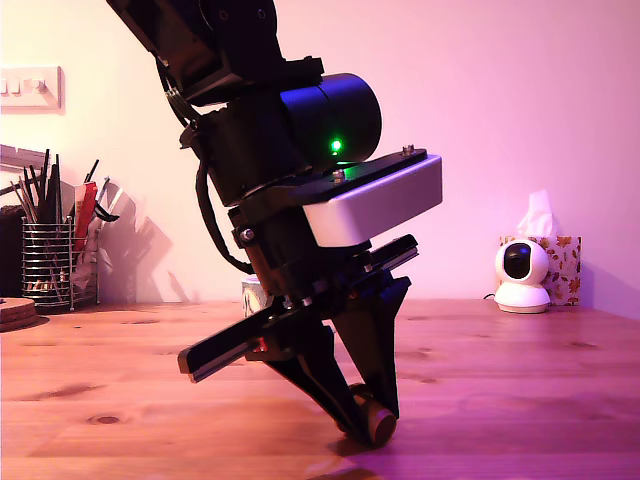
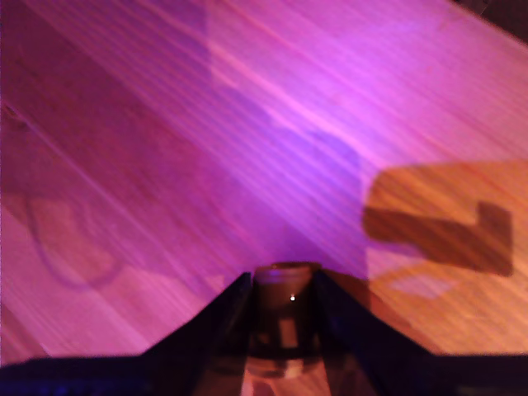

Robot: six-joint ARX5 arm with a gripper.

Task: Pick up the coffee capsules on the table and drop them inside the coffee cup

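**End effector clamped on a brown capsule at the table surface**

Your end effector (image 1: 368, 418) is down at the wooden table (image 1: 520, 370), tilted so its tips reach toward the exterior view's right. Its two dark fingers (image 1: 385, 350) are closed around a tan-brown coffee capsule (image 1: 378, 422), which sits right at the tabletop; you cannot tell from either view whether it touches the wood. The wrist view confirms the grip: the capsule (image 2: 285, 309) is wedged between the two fingers (image 2: 219, 318), with bare wood grain and the arm's shadow beyond it.

The coffee cup (image 1: 252, 296) is almost wholly hidden behind the arm in the exterior view; only a pale sliver shows near the back of the table. You can see no other capsules in either view.

At the exterior view's left stands a wire utensil holder (image 1: 48, 262) against the wall. At its right, a small white camera (image 1: 522, 275) sits just beside a tissue box (image 1: 560, 262).
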